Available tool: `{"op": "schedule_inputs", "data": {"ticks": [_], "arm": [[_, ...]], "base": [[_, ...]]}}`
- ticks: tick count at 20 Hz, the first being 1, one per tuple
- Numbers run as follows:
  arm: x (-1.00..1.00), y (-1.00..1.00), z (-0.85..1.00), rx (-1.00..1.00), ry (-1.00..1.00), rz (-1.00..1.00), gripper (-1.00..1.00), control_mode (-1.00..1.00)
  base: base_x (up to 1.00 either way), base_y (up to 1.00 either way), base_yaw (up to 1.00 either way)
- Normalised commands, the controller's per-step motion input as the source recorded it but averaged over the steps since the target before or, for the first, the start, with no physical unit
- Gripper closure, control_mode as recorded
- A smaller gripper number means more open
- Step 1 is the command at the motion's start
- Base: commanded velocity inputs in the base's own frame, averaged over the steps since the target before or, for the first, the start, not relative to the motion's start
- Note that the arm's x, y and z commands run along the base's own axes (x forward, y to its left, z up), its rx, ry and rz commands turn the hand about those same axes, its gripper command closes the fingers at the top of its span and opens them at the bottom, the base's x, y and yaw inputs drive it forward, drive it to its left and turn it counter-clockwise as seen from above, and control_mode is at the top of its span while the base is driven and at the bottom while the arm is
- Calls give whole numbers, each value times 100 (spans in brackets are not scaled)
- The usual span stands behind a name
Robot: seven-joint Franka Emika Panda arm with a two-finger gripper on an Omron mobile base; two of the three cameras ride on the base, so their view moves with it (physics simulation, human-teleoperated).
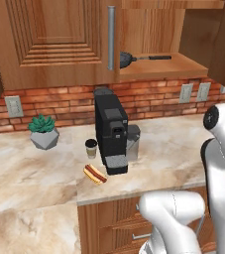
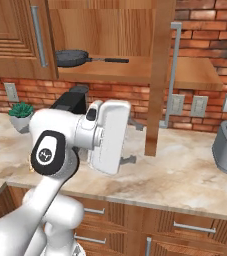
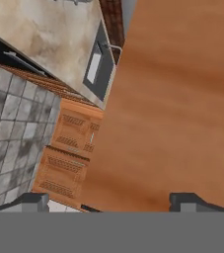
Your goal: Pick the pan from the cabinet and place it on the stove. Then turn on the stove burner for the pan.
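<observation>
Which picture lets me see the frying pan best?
The right base view. There the pan sits on the open cabinet's shelf, its bowl and long handle both plain. The left base view shows it too, but smaller, with the door handle covering its edge. The hand view faces a wooden door instead.

No readable text, label, brand, number or sign appears on anything in these views.

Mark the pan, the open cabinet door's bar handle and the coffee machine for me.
pan (image 2: 71, 57): right base view, on the dark bowl.
bar handle (image 2: 174, 60): right base view, on the upright silver bar.
coffee machine (image 1: 111, 130): left base view, on its black front.
</observation>
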Motion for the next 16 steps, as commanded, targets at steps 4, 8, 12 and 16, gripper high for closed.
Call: {"op": "schedule_inputs", "data": {"ticks": [4, 8, 12, 16], "arm": [[-19, 67, 0, 1, -1, 0, -100, -100], [-23, 85, 0, 1, -5, 0, -100, -100], [-29, 91, 0, 2, -10, 0, -100, -100], [-34, 80, 8, 4, -13, 0, -100, -100]], "base": [[0, 0, 0], [0, 0, 0], [0, 0, 0], [0, 0, 0]]}}
